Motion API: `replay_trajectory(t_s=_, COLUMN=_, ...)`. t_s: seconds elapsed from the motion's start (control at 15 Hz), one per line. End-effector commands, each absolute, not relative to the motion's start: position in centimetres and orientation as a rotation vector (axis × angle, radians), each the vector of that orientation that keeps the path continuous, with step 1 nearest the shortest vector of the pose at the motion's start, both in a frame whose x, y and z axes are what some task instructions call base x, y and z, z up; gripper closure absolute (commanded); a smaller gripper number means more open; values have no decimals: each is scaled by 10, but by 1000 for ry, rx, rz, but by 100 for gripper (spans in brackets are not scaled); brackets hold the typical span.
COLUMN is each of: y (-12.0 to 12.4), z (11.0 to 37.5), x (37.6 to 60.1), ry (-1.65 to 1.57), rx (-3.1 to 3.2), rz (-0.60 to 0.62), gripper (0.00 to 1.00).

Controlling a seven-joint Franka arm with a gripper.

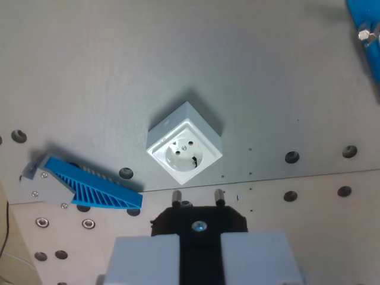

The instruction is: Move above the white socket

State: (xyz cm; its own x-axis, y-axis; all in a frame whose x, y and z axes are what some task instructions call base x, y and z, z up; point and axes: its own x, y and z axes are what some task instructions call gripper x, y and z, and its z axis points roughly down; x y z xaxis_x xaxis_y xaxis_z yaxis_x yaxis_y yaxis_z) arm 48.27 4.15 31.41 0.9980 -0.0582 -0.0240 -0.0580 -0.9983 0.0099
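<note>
The white socket [184, 148] is a small cube with a round two-hole face, standing on the grey metal plate [178, 59] at the middle of the wrist view, turned about 45 degrees. My gripper [199, 238] is at the bottom edge, its light grey fingers [145, 258] shut on a black plug [199, 222]. The plug's two metal pins [197, 196] point toward the socket. The pins end just below the socket's near corner in the picture, apart from it.
A blue ribbed wedge on a grey bracket [89, 190] lies at the wrist view's left, beside the socket. A blue part with a bolt [365, 29] is at the top right corner. Bolt holes [291, 157] dot the plate, and a seam [309, 173] crosses it.
</note>
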Motion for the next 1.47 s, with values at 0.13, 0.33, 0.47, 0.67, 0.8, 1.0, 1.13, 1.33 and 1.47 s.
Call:
replay_trajectory(t_s=0.13, y=43, z=296, x=474, ry=140, rx=3136, rz=97, gripper=100)
replay_trajectory(t_s=0.33, y=43, z=284, x=469, ry=222, rx=3127, rz=100, gripper=100)
replay_trajectory(t_s=0.47, y=44, z=275, x=465, ry=289, rx=3118, rz=96, gripper=100)
replay_trajectory(t_s=0.67, y=44, z=261, x=458, ry=378, rx=3104, rz=96, gripper=100)
replay_trajectory(t_s=0.8, y=45, z=251, x=453, ry=437, rx=3093, rz=94, gripper=100)
replay_trajectory(t_s=1.0, y=46, z=238, x=446, ry=529, rx=3074, rz=85, gripper=100)
replay_trajectory(t_s=1.13, y=46, z=228, x=441, ry=591, rx=3059, rz=78, gripper=100)
replay_trajectory(t_s=1.33, y=47, z=213, x=434, ry=669, rx=3037, rz=73, gripper=100)
replay_trajectory(t_s=1.47, y=48, z=202, x=428, ry=726, rx=3021, rz=69, gripper=100)
